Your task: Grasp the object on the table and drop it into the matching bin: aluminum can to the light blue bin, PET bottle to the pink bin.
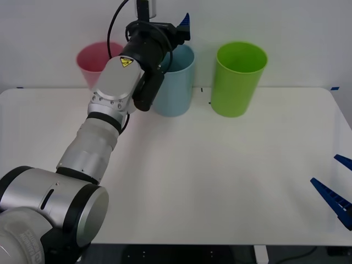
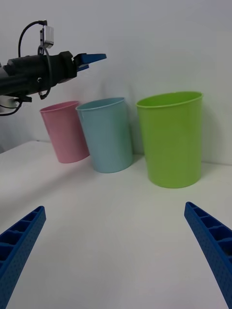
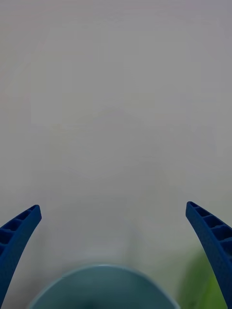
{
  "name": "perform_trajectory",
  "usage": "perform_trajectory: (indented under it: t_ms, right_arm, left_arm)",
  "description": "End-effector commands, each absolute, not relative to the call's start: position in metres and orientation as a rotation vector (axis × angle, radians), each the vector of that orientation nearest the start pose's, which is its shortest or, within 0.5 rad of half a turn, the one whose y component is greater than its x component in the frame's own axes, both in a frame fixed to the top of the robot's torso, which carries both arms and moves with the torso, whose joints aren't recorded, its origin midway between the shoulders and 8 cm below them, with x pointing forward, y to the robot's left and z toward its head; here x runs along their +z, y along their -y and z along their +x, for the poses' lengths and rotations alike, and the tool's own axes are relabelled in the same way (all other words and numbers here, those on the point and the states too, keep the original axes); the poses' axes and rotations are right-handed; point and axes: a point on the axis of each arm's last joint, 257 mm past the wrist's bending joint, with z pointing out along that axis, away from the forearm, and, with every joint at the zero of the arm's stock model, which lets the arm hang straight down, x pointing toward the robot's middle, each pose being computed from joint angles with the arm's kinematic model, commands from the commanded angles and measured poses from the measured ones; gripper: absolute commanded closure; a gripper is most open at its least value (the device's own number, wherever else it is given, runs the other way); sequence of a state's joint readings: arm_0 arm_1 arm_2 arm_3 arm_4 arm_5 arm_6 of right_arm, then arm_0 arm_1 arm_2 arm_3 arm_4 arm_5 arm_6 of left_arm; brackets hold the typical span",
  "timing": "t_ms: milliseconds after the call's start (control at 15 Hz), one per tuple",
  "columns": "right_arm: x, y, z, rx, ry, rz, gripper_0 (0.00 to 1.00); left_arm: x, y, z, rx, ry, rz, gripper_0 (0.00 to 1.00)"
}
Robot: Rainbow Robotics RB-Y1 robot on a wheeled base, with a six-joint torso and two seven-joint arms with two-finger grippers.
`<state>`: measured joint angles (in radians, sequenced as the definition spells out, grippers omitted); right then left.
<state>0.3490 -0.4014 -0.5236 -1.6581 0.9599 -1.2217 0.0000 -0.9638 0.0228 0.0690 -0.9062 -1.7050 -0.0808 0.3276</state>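
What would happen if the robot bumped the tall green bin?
The green bin would probably tip easily, because it is tall and narrower at its base than at its rim. It looks like thin plastic, so it is likely light. A low, gentle push might just slide it across the smooth white table.

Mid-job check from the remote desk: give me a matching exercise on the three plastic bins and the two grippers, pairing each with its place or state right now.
Column one:
1. tall pink plastic bin
2. tall light blue plastic bin
3. tall green plastic bin
4. left gripper
5. right gripper

Column two:
A. open, well over the white table's right edge
B. middle of the row
C. open, raised above the light blue bin's rim
D. the row's left end, partly behind the left arm
E. the row's right end

Pairs: 1-D, 2-B, 3-E, 4-C, 5-A
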Motion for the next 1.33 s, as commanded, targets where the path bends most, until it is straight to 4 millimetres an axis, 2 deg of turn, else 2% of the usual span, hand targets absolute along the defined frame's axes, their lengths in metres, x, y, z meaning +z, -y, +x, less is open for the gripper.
perform_trajectory:
  t_ms: [67,200,267,467,733,1000,1067,1333]
  right_arm:
    - [-0.169,0.330,0.342,0.567,-1.441,-0.465,0.00]
    - [-0.169,0.330,0.342,0.567,-1.441,-0.465,0.00]
    - [-0.169,0.330,0.342,0.567,-1.441,-0.465,0.00]
    - [-0.169,0.330,0.342,0.567,-1.441,-0.465,0.00]
    - [-0.169,0.330,0.342,0.567,-1.441,-0.465,0.00]
    - [-0.169,0.330,0.342,0.567,-1.441,-0.465,0.00]
    - [-0.169,0.330,0.342,0.567,-1.441,-0.465,0.00]
    - [-0.169,0.330,0.342,0.567,-1.441,-0.465,0.00]
  left_arm:
    - [0.017,-0.049,0.720,-0.383,-1.365,0.214,0.00]
    - [0.015,-0.066,0.716,-0.426,-1.361,0.222,0.00]
    - [0.018,-0.073,0.708,-0.453,-1.343,0.221,0.00]
    - [0.007,-0.100,0.687,-0.499,-1.334,0.231,0.00]
    - [-0.007,-0.150,0.645,-0.553,-1.325,0.257,0.00]
    - [-0.027,-0.188,0.599,-0.562,-1.326,0.269,0.00]
    - [-0.031,-0.202,0.584,-0.558,-1.319,0.278,0.00]
    - [-0.050,-0.237,0.532,-0.527,-1.322,0.316,0.00]
